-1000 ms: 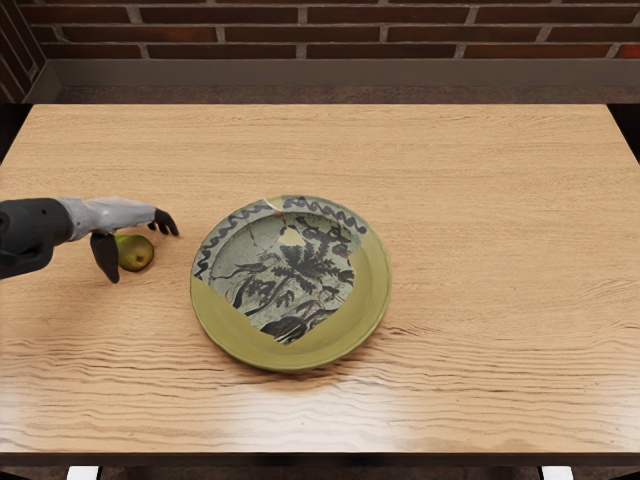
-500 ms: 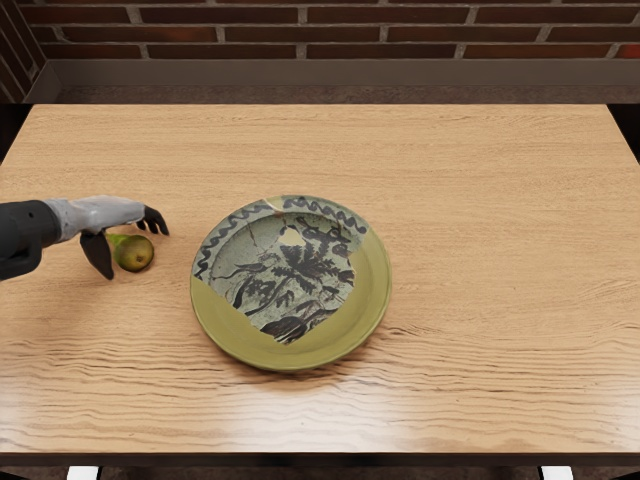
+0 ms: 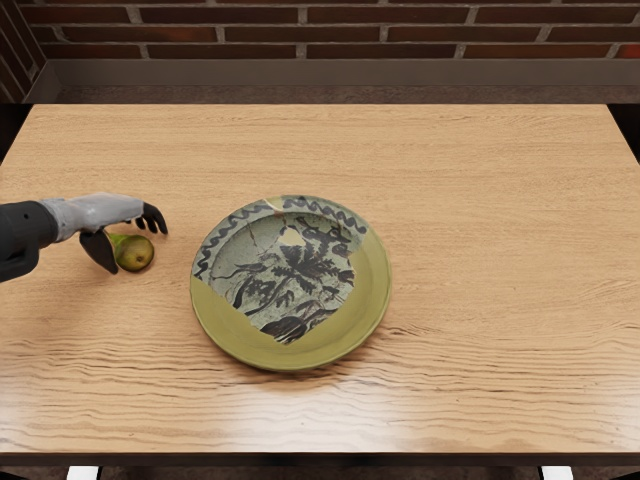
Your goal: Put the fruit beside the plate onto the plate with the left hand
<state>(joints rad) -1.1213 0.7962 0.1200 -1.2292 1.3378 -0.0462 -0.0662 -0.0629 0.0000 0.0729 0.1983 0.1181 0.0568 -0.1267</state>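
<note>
A small green-yellow pear (image 3: 134,252) lies on the wooden table, left of the plate and a short gap away from it. The plate (image 3: 367,300) is round with an olive rim and a dark leafy pattern, near the table's middle. My left hand (image 3: 125,236) comes in from the left edge and sits right over the pear. Its black fingers (image 3: 153,219) curl above the fruit's far side and the thumb (image 3: 100,250) hangs down on its left side. The hand brackets the pear but I see no closed grasp. The right arm is out of view.
A brick wall (image 3: 320,30) and a grey ledge run behind the table's far edge. The table's front edge (image 3: 320,452) is near the bottom of the view.
The left hand has pulled back slightly to the left and its fingers have curled in a little over the pear. Neither pear nor plate has moved.
</note>
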